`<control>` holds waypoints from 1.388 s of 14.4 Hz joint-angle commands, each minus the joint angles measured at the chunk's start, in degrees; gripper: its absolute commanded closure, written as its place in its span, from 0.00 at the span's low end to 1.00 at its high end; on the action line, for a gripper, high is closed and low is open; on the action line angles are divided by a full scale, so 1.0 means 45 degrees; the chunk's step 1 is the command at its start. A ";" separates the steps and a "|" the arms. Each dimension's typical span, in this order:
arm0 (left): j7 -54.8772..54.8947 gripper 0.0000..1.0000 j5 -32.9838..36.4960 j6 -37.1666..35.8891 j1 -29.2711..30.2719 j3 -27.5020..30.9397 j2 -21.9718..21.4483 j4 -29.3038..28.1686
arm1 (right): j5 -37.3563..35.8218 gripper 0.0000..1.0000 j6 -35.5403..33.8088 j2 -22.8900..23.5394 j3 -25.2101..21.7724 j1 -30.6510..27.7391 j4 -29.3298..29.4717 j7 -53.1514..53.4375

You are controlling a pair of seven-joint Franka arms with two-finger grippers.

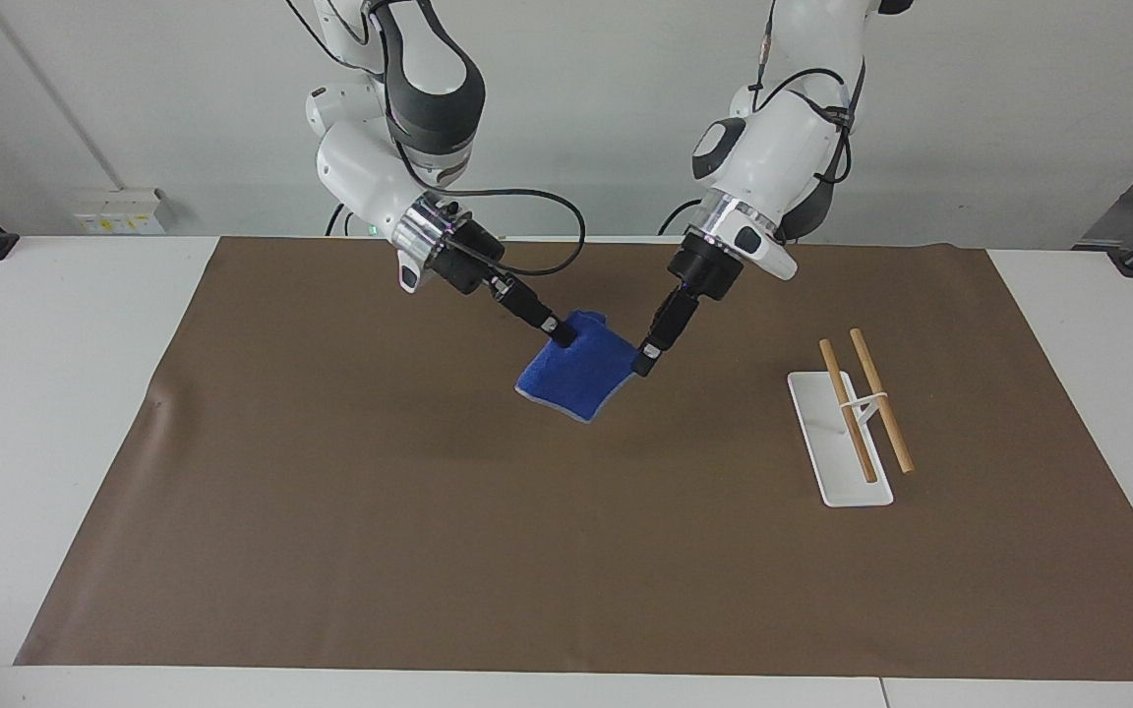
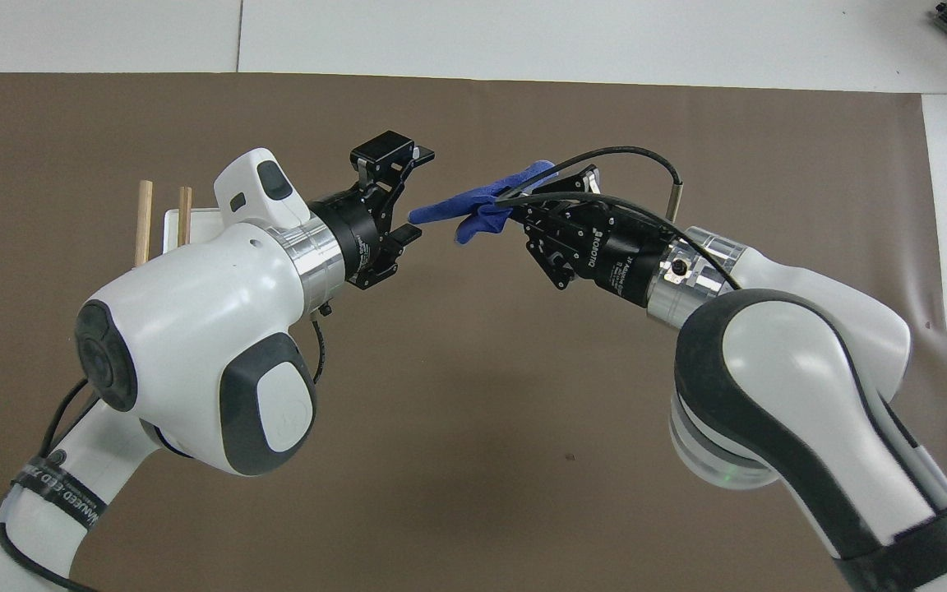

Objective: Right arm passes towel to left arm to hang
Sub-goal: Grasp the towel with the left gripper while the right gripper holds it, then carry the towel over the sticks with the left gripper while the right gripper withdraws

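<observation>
The small blue towel (image 1: 578, 372) hangs in the air over the middle of the brown mat, pinched at its upper edge by my right gripper (image 1: 561, 335), which is shut on it. In the overhead view the towel (image 2: 453, 205) stretches out from the right gripper (image 2: 510, 200) toward the left arm. My left gripper (image 1: 643, 360) is at the towel's free corner. Its fingers stand open in the overhead view, one on each side of the towel's tip, where the left gripper (image 2: 418, 194) faces the right one.
A white stand (image 1: 827, 462) with two wooden bars (image 1: 879, 398) sits on the brown mat (image 1: 566, 551) toward the left arm's end. In the overhead view the stand (image 2: 190, 224) is mostly covered by the left arm.
</observation>
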 commanded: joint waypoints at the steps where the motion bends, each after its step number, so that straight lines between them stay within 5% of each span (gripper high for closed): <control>1: -0.0067 0.11 -0.0230 0.0197 -0.0029 -0.0044 0.0151 0.0287 | 0.0404 1.00 0.0792 -0.0070 0.0225 0.0324 -0.0090 0.0075; 8: 0.0399 0.93 -0.0113 0.0060 -0.0029 -0.0025 0.0170 0.0287 | 0.1107 1.00 0.0950 -0.0109 0.0245 0.0364 -0.0169 -0.0003; 9: 0.0943 1.00 -0.0113 0.0060 -0.0010 -0.0025 0.0170 0.0287 | 0.1107 1.00 0.0969 -0.0109 0.0245 0.0383 -0.0169 -0.0003; 13: 0.1749 1.00 -0.0113 0.0021 0.0107 0.0014 0.0150 0.0209 | 0.1088 0.98 0.1183 -0.0090 0.0226 0.0363 -0.0169 -0.0120; 15: 0.1924 1.00 -0.0113 -0.0154 0.0166 0.0169 0.0112 0.0131 | 0.1030 0.24 0.1262 -0.0168 0.0206 0.0247 -0.0265 -0.0548; 16: 0.1925 1.00 -0.0113 -0.0387 0.0166 0.0596 0.0092 0.0092 | 0.0894 0.07 0.1533 -0.0187 0.0187 0.0188 -0.0421 -0.0724; 17: 0.1925 1.00 -0.0113 -0.0583 0.0166 0.0967 0.0072 0.0091 | 0.0777 0.00 0.2135 -0.0168 0.0186 0.0188 -0.0558 -0.1074; 20: 0.1925 1.00 -0.0113 -0.0975 0.0166 0.1925 -0.0045 -0.0122 | 0.0483 0.00 0.3156 -0.0090 0.0167 -0.0122 -0.0852 -0.3433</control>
